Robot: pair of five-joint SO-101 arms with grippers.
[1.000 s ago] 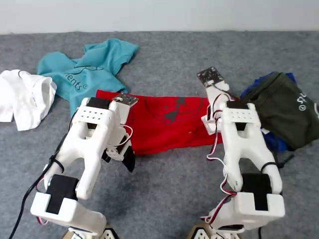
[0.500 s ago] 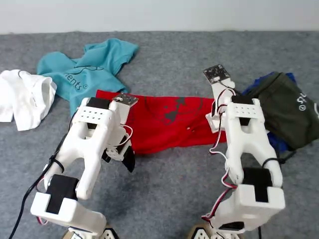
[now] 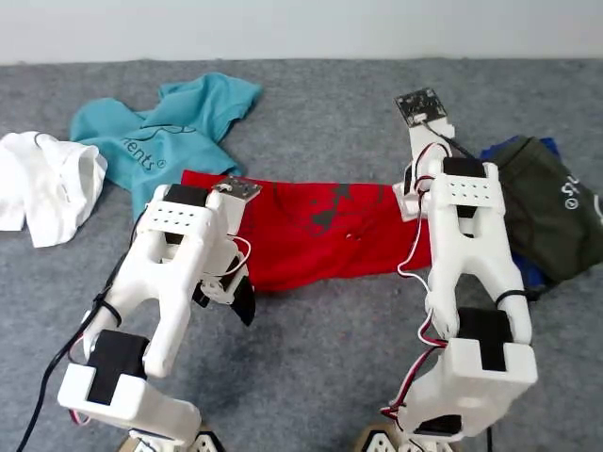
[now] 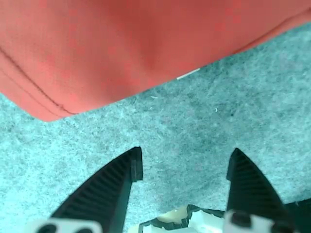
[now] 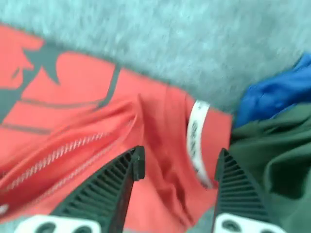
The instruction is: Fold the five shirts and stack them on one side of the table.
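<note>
Cloth like this red shirt (image 3: 311, 247), spread mid-table between the arms, looks light and floppy; best pinched at a hem. Left gripper (image 4: 183, 162) and right gripper (image 5: 177, 162) both gape, empty.

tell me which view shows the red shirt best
The high view: the red shirt shows nearly whole, laid out flat. The left wrist view catches its hem close up; the right wrist view its collar end and label.

You're looking at a grey, felt-covered counter (image 3: 320, 363); a pale wall (image 3: 301, 28) runs along the counter's far edge.
</note>
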